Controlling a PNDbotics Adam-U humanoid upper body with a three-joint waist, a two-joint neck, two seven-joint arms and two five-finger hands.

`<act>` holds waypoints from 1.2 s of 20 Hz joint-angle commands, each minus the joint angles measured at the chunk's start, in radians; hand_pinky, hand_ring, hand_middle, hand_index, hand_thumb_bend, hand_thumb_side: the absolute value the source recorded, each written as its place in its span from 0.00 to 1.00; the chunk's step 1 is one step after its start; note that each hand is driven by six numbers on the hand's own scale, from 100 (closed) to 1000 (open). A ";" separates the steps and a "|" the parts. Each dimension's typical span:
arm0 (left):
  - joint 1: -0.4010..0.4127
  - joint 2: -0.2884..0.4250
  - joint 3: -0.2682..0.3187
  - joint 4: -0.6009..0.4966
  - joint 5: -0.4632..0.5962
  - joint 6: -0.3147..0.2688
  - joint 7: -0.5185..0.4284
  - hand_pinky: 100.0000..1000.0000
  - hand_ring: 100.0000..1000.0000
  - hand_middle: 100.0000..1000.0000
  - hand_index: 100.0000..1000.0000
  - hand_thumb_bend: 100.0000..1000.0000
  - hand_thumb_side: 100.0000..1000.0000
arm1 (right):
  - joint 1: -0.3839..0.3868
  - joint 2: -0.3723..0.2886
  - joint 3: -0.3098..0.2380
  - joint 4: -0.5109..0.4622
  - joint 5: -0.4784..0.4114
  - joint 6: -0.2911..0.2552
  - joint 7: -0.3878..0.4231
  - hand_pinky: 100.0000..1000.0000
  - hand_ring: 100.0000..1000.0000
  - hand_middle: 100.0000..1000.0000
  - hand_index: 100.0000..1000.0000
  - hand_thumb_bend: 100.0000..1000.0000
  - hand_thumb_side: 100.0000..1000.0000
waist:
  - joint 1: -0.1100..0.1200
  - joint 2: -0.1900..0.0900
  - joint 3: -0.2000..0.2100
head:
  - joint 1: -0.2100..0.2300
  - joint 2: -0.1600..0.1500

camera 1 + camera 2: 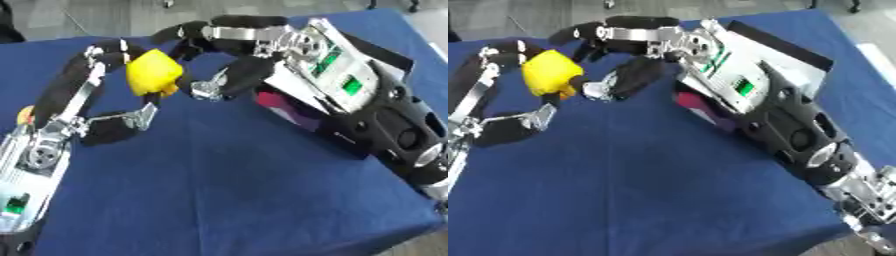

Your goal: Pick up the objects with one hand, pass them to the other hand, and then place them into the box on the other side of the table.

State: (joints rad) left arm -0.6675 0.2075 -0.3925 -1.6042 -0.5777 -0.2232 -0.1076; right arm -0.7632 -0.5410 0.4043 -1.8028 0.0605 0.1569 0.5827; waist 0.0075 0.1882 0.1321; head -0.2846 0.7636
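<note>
I had the left hand (105,85) curled around the lemon (153,72), fingers over its top and thumb beneath, holding it above the blue table (236,190) toward the far-left corner. The right hand (236,55) met it from the other side, fingers arched over and just beside the lemon; I could not tell whether they had closed on it.

I judged this the hand-over. To do it well, I would wrap the right fingers fully around the lemon before easing the left ones off.

The left eye view showed a small yellow-orange thing (25,115) at the table's left edge and the left forearm; the right eye view lacked both but showed more of the right arm. A dark red thing (702,107) lay under the right wrist. A box showed under the right arm.
</note>
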 commanded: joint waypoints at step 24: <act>-0.022 -0.052 -0.019 -0.019 0.047 -0.004 0.005 0.77 0.63 0.59 0.60 0.00 0.20 | 0.001 -0.011 0.004 -0.016 -0.007 0.077 -0.101 0.88 0.75 0.76 0.71 0.00 0.22 | -0.013 -0.004 0.013 | -0.014 0.005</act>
State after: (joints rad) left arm -0.6695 0.1579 -0.4165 -1.5987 -0.5394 -0.2217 -0.1041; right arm -0.7484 -0.5425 0.4092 -1.8174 0.0593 0.2284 0.4961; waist 0.0062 0.1892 0.1438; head -0.2952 0.7638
